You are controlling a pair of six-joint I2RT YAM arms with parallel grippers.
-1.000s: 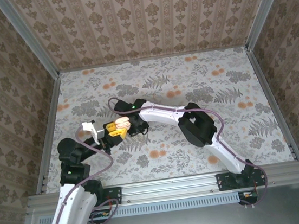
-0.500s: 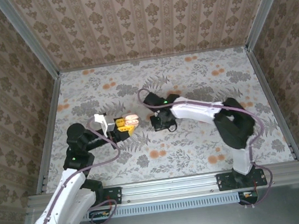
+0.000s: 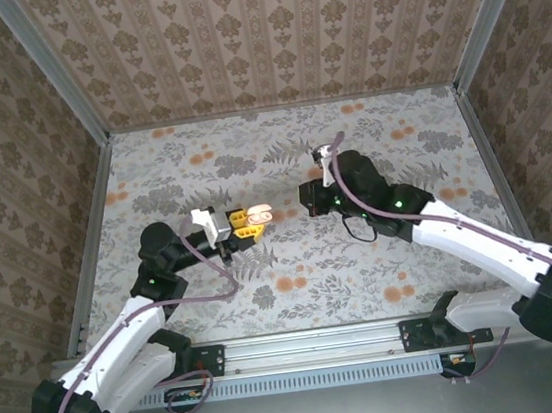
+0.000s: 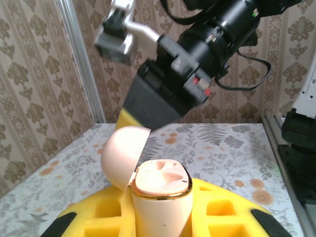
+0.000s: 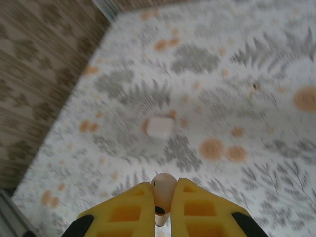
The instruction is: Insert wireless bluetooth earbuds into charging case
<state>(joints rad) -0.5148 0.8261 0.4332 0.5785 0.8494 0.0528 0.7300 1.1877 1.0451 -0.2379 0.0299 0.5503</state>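
Above the left-middle of the table (image 3: 199, 155), the case (image 4: 160, 202) stands upright, its lid (image 4: 123, 155) swung open to one side, clamped between the yellow fingers of the left gripper (image 3: 249, 222). Near it but apart, the right gripper (image 5: 164, 191) pinches one earbud (image 5: 163, 183). Bare flowered tabletop lies all round both, the side rails (image 3: 92, 229) and papered walls (image 3: 264, 27) well apart

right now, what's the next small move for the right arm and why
Probably bring the right jaws leftward toward the open mouth of the charging case. They are shut on an earbud. The left jaws grip the case with its lid swung open, and the top external view shows a gap of bare table between the two arms' tips.
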